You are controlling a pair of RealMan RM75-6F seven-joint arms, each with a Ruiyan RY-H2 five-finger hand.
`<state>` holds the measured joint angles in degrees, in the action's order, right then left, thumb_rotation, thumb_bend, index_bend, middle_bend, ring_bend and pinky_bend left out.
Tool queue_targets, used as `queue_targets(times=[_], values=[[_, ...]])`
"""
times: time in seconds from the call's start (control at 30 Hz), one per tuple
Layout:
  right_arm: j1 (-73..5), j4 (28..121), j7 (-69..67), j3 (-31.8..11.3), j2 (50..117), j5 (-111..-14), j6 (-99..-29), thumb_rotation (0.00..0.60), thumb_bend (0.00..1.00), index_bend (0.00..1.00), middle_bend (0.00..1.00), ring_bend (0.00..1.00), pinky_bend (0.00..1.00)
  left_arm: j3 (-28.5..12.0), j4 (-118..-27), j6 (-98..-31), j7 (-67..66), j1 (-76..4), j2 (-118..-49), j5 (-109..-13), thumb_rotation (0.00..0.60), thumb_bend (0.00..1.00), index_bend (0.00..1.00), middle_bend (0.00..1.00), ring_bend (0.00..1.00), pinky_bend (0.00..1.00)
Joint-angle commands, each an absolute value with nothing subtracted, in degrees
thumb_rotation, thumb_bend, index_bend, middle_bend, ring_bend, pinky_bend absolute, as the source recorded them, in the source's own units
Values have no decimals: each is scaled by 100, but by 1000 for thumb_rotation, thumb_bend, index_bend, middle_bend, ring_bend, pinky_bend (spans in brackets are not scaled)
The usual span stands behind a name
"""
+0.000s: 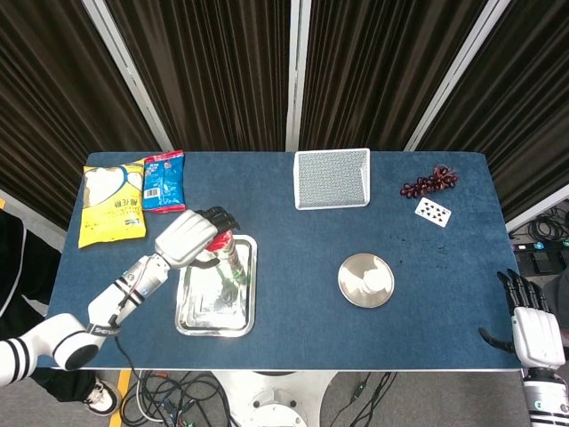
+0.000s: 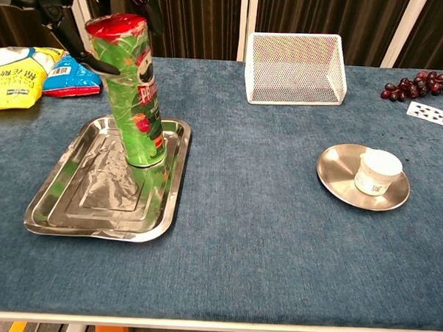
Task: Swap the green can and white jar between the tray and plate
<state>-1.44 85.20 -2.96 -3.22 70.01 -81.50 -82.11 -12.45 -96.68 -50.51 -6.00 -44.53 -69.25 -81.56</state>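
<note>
The tall green can (image 2: 136, 96) with a red lid stands upright at the far end of the steel tray (image 2: 65, 211) on the left. My left hand (image 1: 188, 237) wraps its fingers around the can's top; in the chest view the left hand (image 2: 74, 5) shows its thumb against the can's left side. The white jar (image 2: 376, 171) sits on the round metal plate (image 2: 339, 175) at the right. At the table's near right corner, off its edge, my right hand (image 1: 532, 327) hangs with fingers spread, holding nothing. It does not show in the chest view.
A white wire basket (image 1: 332, 178) stands at the back centre. Dark grapes (image 1: 428, 182) and a playing card (image 1: 433, 211) lie at the back right. A yellow snack bag (image 1: 111, 203) and a blue one (image 1: 164, 180) lie at the back left.
</note>
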Motion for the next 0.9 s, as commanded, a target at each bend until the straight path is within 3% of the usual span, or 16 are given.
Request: queue_targets(times=[0.03,0.27,0.57,0.9], values=[[-145,8512,-303,-324,7006,-8139,-8202,600,84,0,0,0,0,-1240,-9633,-5076,-677,-4504,-6964,-8112,600,229,354,301,259,584],[-133,8468,-365,-333,7004,-8110,-8193,600,83,0,0,0,0,-1268,-9692,-5147,-720,-4615,-6980,-8095,600,266,422,394,342,638],[-119,8418,-426,-343,7007,-8085,-8187,600,85,0,0,0,0,-1697,-9718,-4986,-824,-5192,-7004,-8047,600,278,430,402,350,640],[-80,8327,-592,-361,6993,-8049,-8202,600,91,0,0,0,0,-1839,-8470,-4616,-507,-6044,-8055,-7979,600,277,422,399,349,632]])
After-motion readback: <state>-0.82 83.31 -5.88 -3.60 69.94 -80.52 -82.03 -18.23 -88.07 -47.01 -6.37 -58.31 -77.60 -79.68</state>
